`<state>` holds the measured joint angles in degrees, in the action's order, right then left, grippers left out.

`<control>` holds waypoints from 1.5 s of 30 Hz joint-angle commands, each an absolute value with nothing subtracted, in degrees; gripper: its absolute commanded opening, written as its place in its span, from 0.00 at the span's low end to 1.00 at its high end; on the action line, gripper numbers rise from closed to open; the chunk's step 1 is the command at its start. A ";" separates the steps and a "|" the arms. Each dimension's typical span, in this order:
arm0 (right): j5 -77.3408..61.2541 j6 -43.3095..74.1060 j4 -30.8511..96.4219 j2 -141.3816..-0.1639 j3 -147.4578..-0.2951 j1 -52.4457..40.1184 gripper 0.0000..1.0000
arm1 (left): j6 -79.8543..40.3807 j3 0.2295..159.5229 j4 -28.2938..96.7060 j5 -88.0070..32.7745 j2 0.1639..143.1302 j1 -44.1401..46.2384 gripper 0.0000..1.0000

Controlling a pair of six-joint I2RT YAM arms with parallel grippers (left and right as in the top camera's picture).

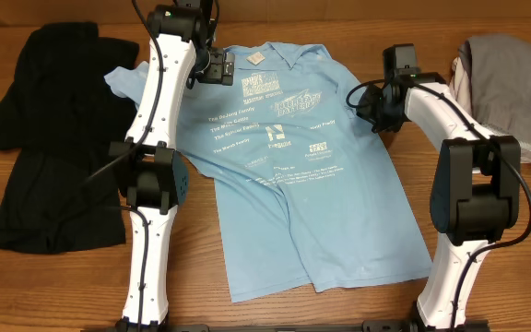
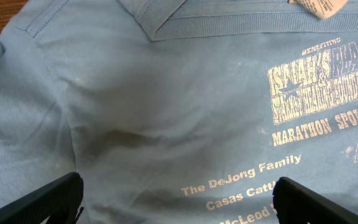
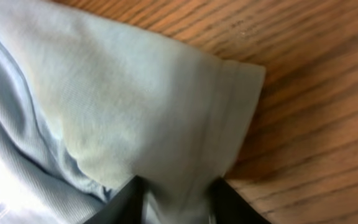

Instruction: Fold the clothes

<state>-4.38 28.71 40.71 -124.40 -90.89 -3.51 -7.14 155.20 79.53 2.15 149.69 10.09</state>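
— How many shirts?
— Two: one blue T-shirt (image 1: pixel 293 184) and one black shirt (image 1: pixel 49 138).
— Any other clothes?
— Two folded pieces that I can tell apart: one grey garment (image 1: pixel 514 65), one beige garment (image 1: pixel 459 81).
— Arms?
— Two: one left arm (image 1: pixel 150 184), one right arm (image 1: pixel 468 184).
— Tables?
— One table (image 1: pixel 514 286).

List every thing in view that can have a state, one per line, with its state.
T-shirt: unfolded, spread flat, print up.
Left gripper: open, over the T-shirt near its collar, holding nothing.
Right gripper: around a sleeve edge; grip unclear.
Black shirt: unfolded, rumpled.
Grey garments: in a loose pile.
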 commanded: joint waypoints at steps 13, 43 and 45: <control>-5.17 28.10 35.51 -124.64 -98.24 3.38 0.04 | -7.07 155.74 78.81 3.62 150.43 9.80 1.00; -8.05 28.12 50.57 -114.80 -98.76 7.14 1.00 | -1.50 155.74 76.93 3.60 150.43 9.41 1.00; -8.73 28.10 57.28 -113.58 -98.76 6.57 1.00 | -1.50 155.76 77.82 2.04 150.23 9.26 1.00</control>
